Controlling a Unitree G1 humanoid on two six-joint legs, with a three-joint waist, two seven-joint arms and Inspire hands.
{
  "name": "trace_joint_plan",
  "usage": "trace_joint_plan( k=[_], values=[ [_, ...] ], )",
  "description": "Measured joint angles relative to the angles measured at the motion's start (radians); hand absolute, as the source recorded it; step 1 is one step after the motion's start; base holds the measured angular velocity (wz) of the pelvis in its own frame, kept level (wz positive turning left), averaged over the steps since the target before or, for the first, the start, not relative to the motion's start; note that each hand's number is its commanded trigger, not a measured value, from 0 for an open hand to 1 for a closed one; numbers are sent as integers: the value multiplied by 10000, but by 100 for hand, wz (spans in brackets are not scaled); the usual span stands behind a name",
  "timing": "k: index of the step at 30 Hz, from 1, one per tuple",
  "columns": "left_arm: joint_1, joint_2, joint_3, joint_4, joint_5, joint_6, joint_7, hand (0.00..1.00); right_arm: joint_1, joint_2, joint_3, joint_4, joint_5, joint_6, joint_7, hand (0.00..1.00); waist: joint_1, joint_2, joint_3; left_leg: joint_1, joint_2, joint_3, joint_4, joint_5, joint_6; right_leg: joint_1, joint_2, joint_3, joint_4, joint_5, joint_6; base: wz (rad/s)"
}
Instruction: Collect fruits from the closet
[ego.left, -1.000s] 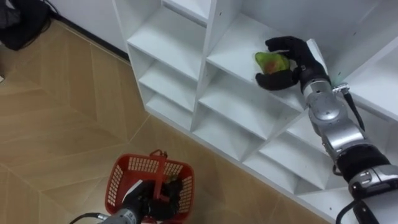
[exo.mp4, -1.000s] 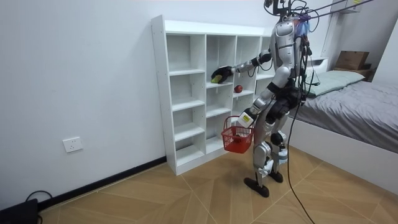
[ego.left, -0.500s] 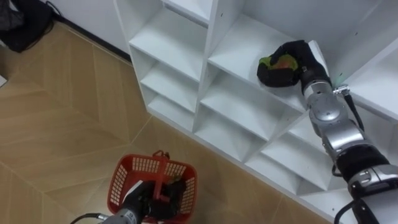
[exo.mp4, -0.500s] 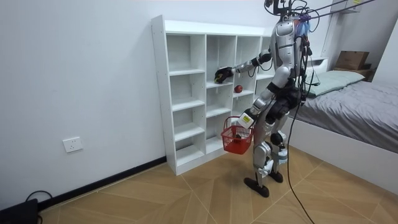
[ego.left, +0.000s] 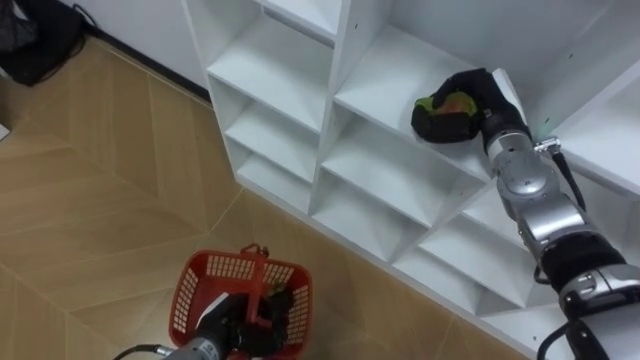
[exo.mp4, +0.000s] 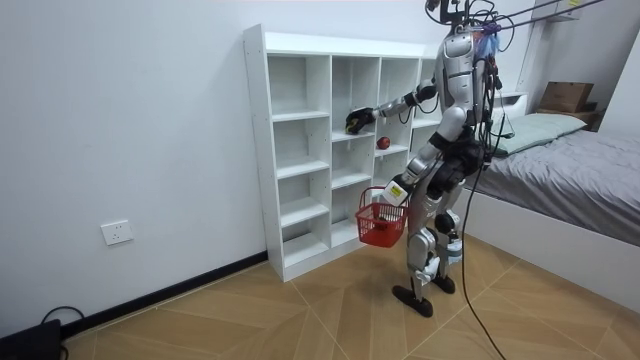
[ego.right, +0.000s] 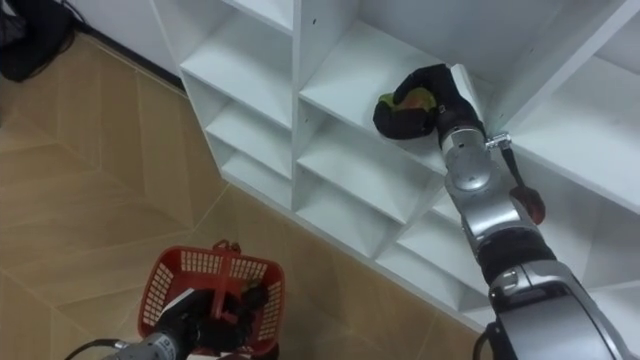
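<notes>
Left eye view showed us the right robot hand (ego.left: 478, 92) reaching into the closet (ego.left: 335, 40), its fingers curled round a green fruit (ego.left: 445, 103) at a shelf (ego.left: 380, 70). We took this as the grip needed to lift the fruit out. Down at the robot's left, the left robot hand (ego.left: 240, 322) clutched the handle of a red basket (ego.left: 188, 290), held ready, we judged, to receive it. A red fruit (exo.mp4: 382, 143) lay in a neighbouring compartment, slightly lower.

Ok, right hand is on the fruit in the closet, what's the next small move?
Probably lift the right hand slightly and draw it out of the compartment: its fingers are curled round the green fruit on the shelf, and the left hand holds the red basket below.
</notes>
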Motion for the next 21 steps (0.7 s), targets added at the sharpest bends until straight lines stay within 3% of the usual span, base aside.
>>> trace_joint_plan(
  k=[16, 21],
  values=[
    [-243, -31, -190, -68, -412, -32, 237, 100, -11, 123, -1, -243, 8, -7, 57, 100, -34, -1, -7, -7, 28, 99, -22, 0, 1, -84, 39, 175, 15, 2, 1, -2],
    [-548, -35, -194, -69, -425, -88, 248, 100, 394, 352, -7, -979, 138, 17, 165, 100, -175, 114, -71, 16, 68, 213, -14, -6, 6, -86, 69, 276, 8, 30, 0, -5]
  ],
)
